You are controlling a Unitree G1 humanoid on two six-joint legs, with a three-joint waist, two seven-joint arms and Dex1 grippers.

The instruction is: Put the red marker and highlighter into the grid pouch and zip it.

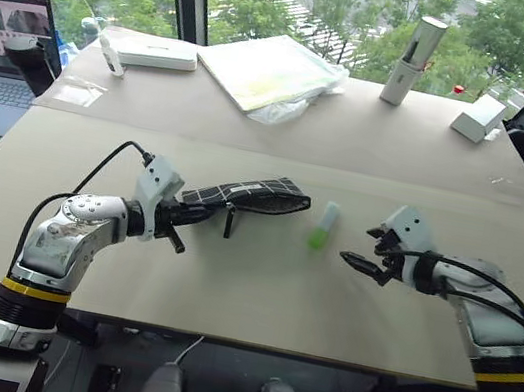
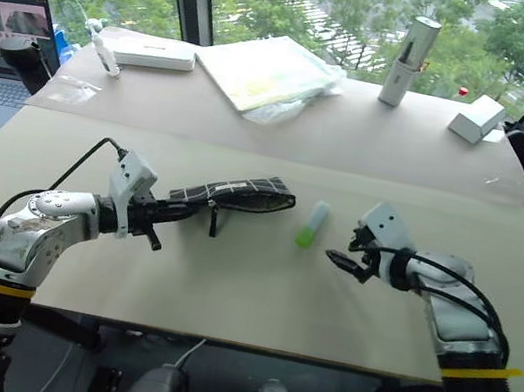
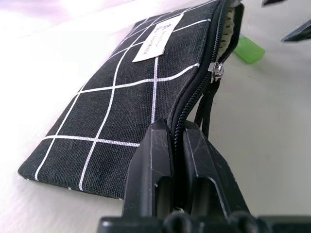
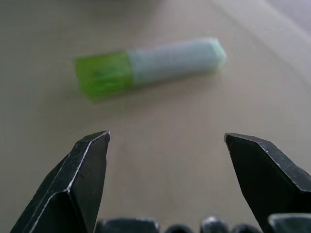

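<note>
Left gripper: fingers pinched tight on the near-left end of the grid pouch, along the zipper edge. The pouch sticks out from the grip toward the right and slightly far, over the table; whether its underside rests on the surface cannot be told. White label faces up in the left wrist view. Zipper slider sits partway along; beyond it the mouth gapes, showing pale lining. Black zipper pull hangs down from the pouch's near edge.

Right gripper: jaws spread wide, nothing between them, tips pointing left toward the highlighter. Gripper near it, not touching.

Highlighter lies flat on the table between the pouch's open end and the right gripper, just beside the pouch mouth, apart from it. Green end nearer the robot, paler cap end farther. Bare table between it and the right fingertips.

Surroundings, far side: flat white box far left, stack of pale sheets in plastic centre, upright silver cylinder, small white block far right. Laptop off the left edge, partly cut off.

Pouch interior not visible past the lining; contents cannot be made out
</note>
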